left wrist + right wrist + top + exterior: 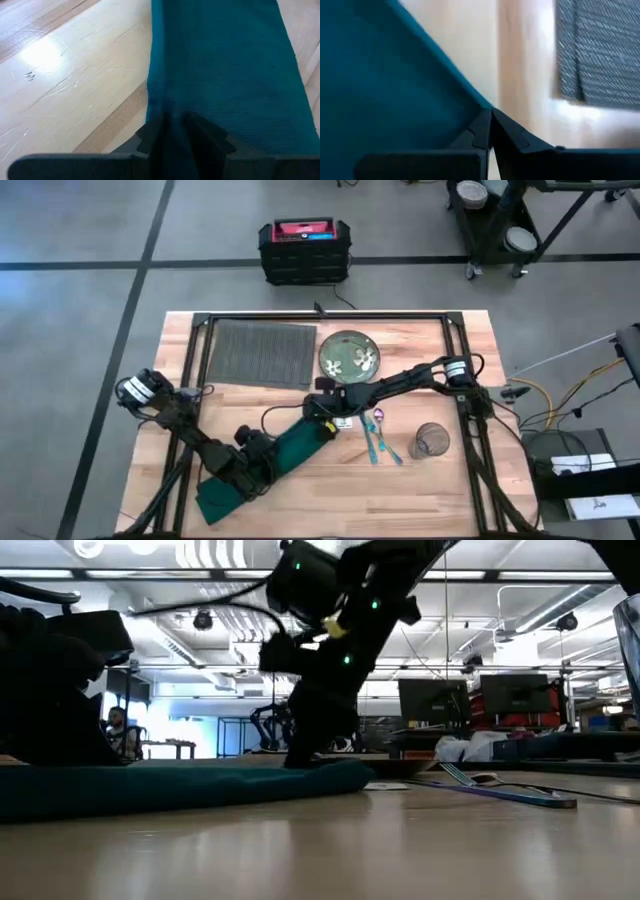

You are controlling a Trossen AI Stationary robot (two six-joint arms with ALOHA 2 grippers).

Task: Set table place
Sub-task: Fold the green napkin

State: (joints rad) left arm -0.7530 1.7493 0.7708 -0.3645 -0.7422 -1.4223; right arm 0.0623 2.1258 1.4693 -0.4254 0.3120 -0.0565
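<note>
A dark green napkin (285, 455) lies as a long folded strip, slanting from the table's near left toward its middle, flat on the wood (180, 785). My left gripper (262, 458) is shut on the strip partway along it. My right gripper (325, 418) is shut at the strip's far end. The dark grey ribbed placemat (260, 352) lies at the far left, and a green flowered plate (349, 355) rests on the bare table (430, 500) beside it. My left gripper pinches a raised fold of the napkin (172, 117) between its two fingers, near one long edge, coming from above. The cloth beyond the fingers lies flat on the table. How many layers it has, I cannot tell. My right gripper is shut on the napkin's far corner (482, 107), the cloth's edge running right up to the fingertips. It comes steeply from above (310, 755). The napkin's end stays down on the table.
Blue-handled cutlery (378, 435) and a clear glass (431, 440) lie right of the napkin's far end. The placemat's edge (600, 55) shows just beyond my right gripper. Bare wood stretches along the near right of the table.
</note>
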